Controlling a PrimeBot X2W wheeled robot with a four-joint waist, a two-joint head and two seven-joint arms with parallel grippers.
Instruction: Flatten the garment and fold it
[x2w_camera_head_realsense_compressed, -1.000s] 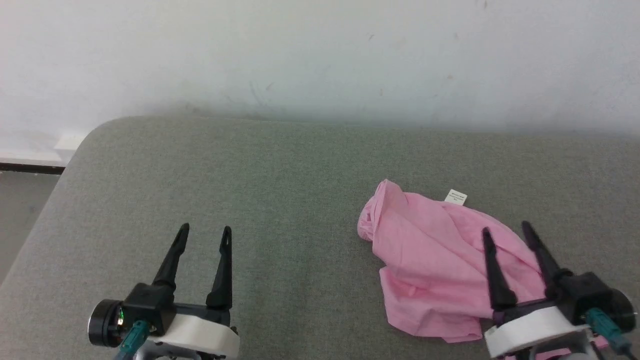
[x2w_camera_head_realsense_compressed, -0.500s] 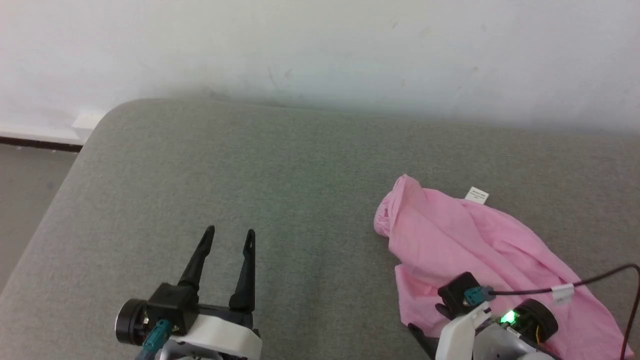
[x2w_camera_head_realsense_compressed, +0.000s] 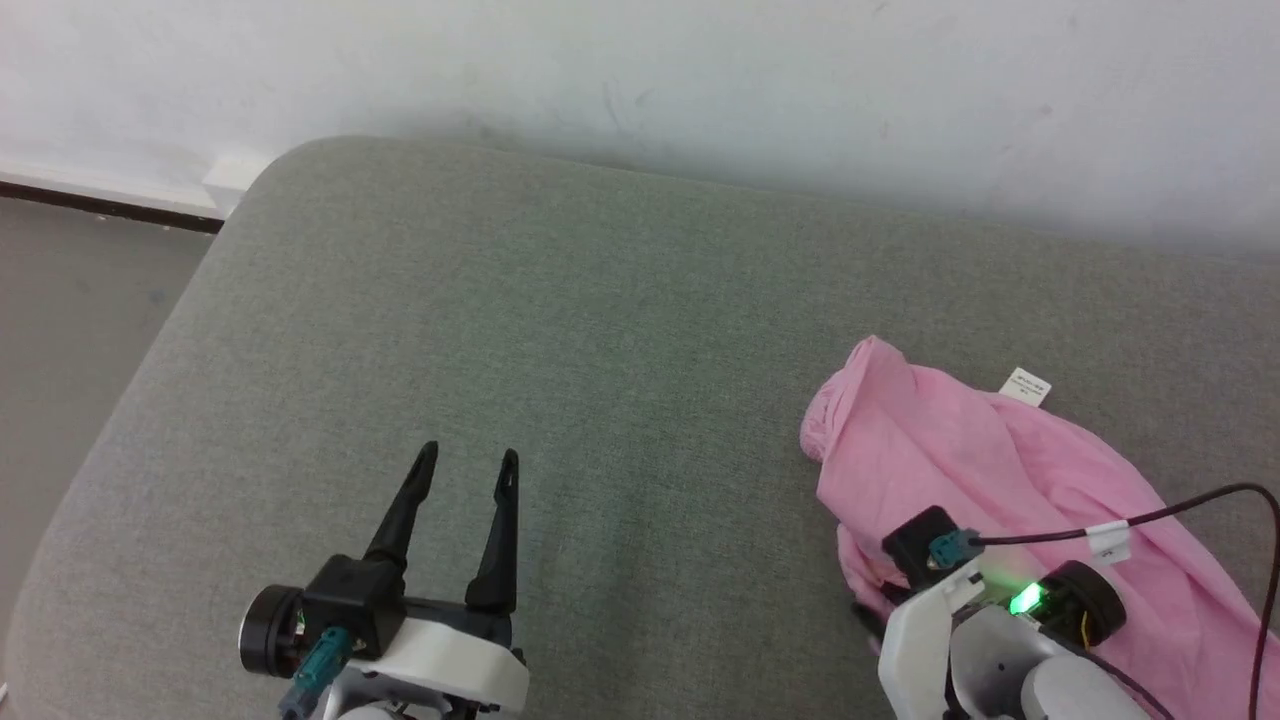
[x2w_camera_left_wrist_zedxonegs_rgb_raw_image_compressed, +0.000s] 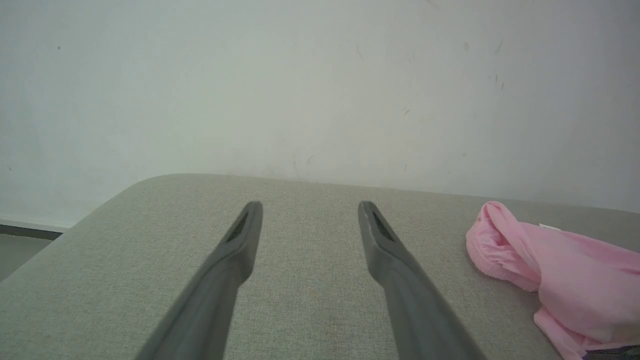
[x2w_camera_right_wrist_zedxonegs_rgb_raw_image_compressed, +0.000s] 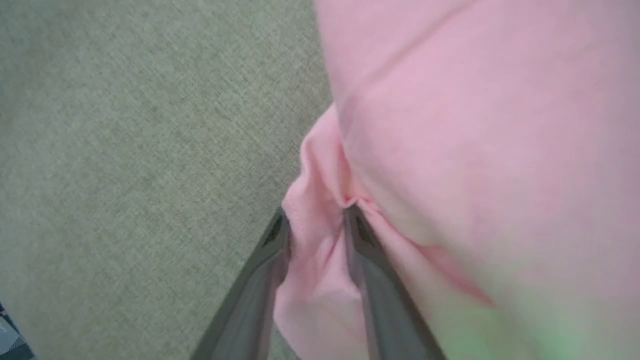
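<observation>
Seeing the garment (x2w_camera_head_realsense_compressed: 980, 470) crumpled in a heap at the lower right of the head view, on the grey padded surface (x2w_camera_head_realsense_compressed: 550, 320), not yet flattened. Its gathered waistband (x2w_camera_head_realsense_compressed: 815, 432) end points toward frame centre. The small white label (x2w_camera_head_realsense_compressed: 1026, 386) sticks out at the heap's upper edge, on the side toward the wall (x2w_camera_head_realsense_compressed: 700, 70). We read the right gripper (x2w_camera_right_wrist_zedxonegs_rgb_raw_image_compressed: 316, 214) as gripping cloth: in the right wrist view its two fingers stand close together at bottom centre with a bunched pink fold pinched between them. The cloth touches both inner faces and wrinkles converge at the tips. The rest of the garment takes the upper right of that view, with bare grey fabric on the left. In the head view the right wrist housing (x2w_camera_head_realsense_compressed: 960, 650) sits at bottom right over the heap's lower-left edge, green light (x2w_camera_head_realsense_compressed: 1022, 601) lit. A black cable (x2w_camera_head_realsense_compressed: 1190, 500) arcs across the pink to the right edge; the fingers there are hidden under the housing. The left gripper (x2w_camera_head_realsense_compressed: 470, 452) is at lower left of the head view, jaws spread wide over bare surface, well apart from the garment. The left wrist view agrees: both fingers (x2w_camera_left_wrist_zedxonegs_rgb_raw_image_compressed: 240, 250) are over grey surface, and the garment is at the right edge of frame, waistband end nearest. Floor (x2w_camera_head_realsense_compressed: 80, 300) shows at far left, beyond the surface's rounded corner.
</observation>
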